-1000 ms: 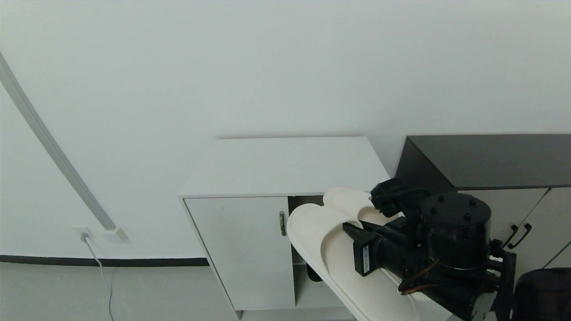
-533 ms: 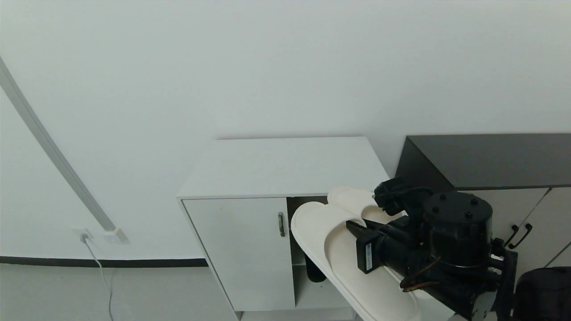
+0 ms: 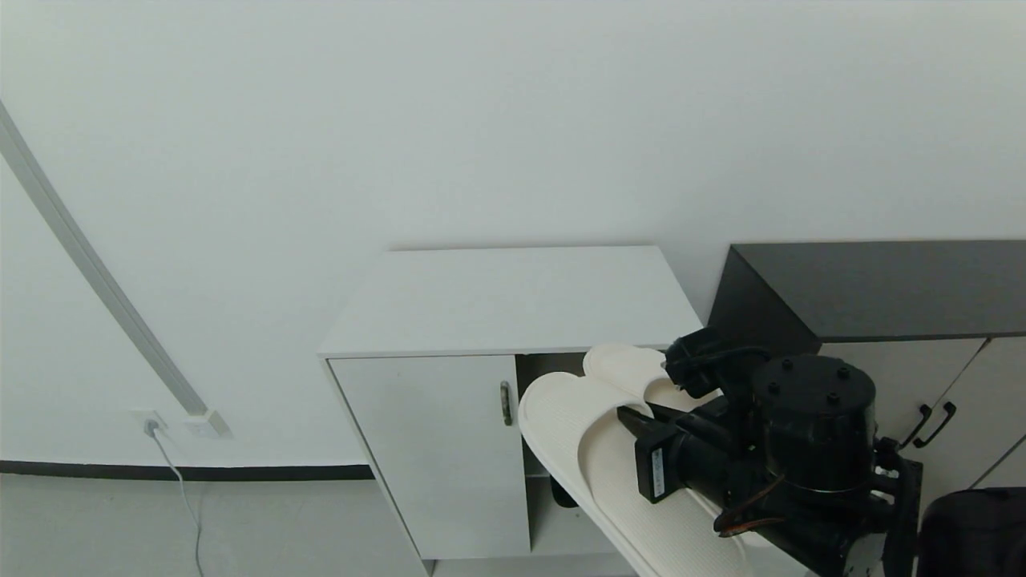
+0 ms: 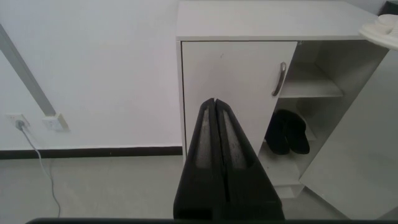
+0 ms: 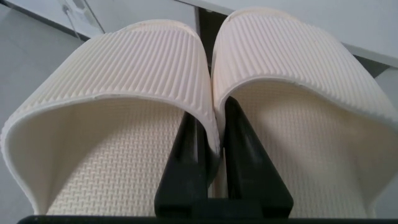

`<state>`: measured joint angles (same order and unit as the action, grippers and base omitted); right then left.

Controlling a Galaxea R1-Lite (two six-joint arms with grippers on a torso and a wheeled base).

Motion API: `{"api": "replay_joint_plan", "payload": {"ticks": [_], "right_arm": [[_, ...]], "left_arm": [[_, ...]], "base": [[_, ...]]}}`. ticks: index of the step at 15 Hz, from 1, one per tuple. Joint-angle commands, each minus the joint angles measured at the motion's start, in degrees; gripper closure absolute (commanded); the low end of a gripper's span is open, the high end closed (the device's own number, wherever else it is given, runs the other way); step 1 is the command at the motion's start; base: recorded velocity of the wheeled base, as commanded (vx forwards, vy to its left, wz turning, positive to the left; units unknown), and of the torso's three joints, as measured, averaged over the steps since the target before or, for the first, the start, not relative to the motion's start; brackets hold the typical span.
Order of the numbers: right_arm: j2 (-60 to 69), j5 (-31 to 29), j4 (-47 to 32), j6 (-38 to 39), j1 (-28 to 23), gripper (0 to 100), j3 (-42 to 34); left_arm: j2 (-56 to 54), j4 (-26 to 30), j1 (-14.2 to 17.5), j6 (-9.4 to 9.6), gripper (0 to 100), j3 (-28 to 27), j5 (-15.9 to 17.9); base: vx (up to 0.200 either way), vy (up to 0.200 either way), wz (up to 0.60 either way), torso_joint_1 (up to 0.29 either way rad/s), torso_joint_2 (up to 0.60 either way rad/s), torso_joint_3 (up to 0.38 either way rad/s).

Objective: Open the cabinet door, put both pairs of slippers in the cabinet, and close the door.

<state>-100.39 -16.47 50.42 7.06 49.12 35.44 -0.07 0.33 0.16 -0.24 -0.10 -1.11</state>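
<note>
Although my right gripper (image 5: 212,134), clamped on the pair of cream ribbed slippers (image 3: 561,437), only dipped slightly, the open white laminate cabinet (image 3: 513,300) sits just ahead: insertion next.

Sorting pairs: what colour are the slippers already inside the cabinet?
The stored slippers are black; left wrist view shows them best.
</note>
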Motion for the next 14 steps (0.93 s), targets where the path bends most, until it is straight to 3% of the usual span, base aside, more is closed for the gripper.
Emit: {"api": "replay_joint_plan", "payload": {"ticks": [1, 8, 14], "right_arm": [[-0.2, -0.1, 1.0, -0.1, 0.1, 100, -0.5], [-1.0, 0.0, 2.9, -0.7, 0.0, 100, -1.2], [-0.9, 0.0, 3.3, -0.9, 0.0, 100, -1.5]], "left_arm": [[0.1, 0.0, 0.0, -0.02, 100, 0.0, 0.0], [0.1, 0.0, 0.0, -0.02, 100, 0.0, 0.0], [0.1, 0.0, 0.0, -0.02, 100, 0.0, 0.0]], "base": [[0.000, 0.000, 0.00, -0.071, 0.11, 0.071], [0.000, 0.000, 0.00, -0.161, 0.37, 0.208], [0.000, 0.000, 0.00, -0.226, 0.55, 0.313]]}}
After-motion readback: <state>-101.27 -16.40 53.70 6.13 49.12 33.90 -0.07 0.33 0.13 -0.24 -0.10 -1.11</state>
